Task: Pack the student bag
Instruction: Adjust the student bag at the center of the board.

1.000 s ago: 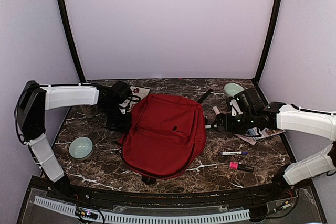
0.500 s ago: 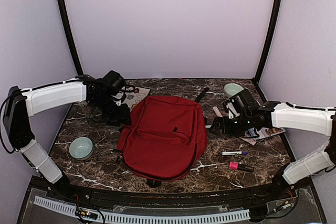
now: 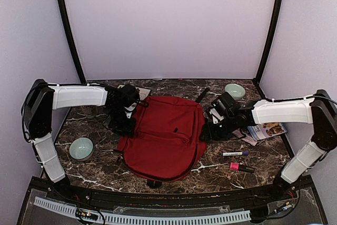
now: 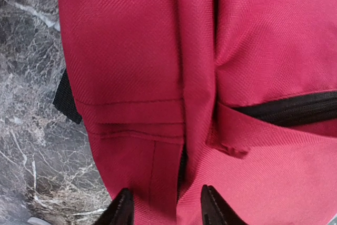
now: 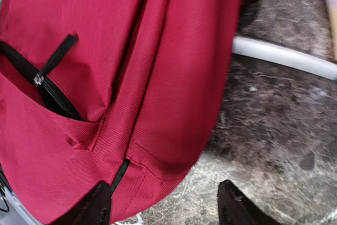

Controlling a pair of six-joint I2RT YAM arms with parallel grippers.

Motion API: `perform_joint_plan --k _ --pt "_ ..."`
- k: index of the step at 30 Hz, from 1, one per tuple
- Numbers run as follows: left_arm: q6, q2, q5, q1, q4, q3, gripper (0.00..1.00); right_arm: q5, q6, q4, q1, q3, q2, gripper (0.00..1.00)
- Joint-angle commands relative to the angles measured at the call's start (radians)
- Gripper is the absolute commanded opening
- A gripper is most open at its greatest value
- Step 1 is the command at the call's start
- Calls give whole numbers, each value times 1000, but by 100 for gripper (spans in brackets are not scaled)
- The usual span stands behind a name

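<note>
The dark-red student bag (image 3: 164, 139) lies flat in the middle of the marble desk (image 3: 221, 175), front pocket up. The left tool (image 4: 166, 209) hangs spread over a seam on its left side. The right tool (image 5: 166, 204), also spread, straddles the bag's right edge.

The dark marbled table (image 3: 105, 175) carried a red backpack (image 3: 166, 135) lying flat at its middle. A pale green bowl (image 3: 81, 148) sat near the left front, and a second bowl (image 3: 234, 90) sat at the far right corner. A magazine (image 3: 268, 130) lay right of the backpack, with a purple-capped marker (image 3: 235, 153) and a pink marker (image 3: 241, 167) nearer the front edge.
</note>
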Motion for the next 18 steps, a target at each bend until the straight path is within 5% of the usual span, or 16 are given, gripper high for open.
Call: perform_joint_plan --k 1,5,9,18 --pt "17 -19 -3 -1 42 -50 37 -51 -3 2 20 75 135 60" --pt "-21 -57 -18 -1 97 -127 0 -74 -3 -31 19 149 243 24" --pt "-87 -154 -3 -3 141 -214 0 -46 0 1 12 187 274 2" --pt "-378 -391 178 -35 369 -463 0 -39 -41 -85 -150 538 496 0"
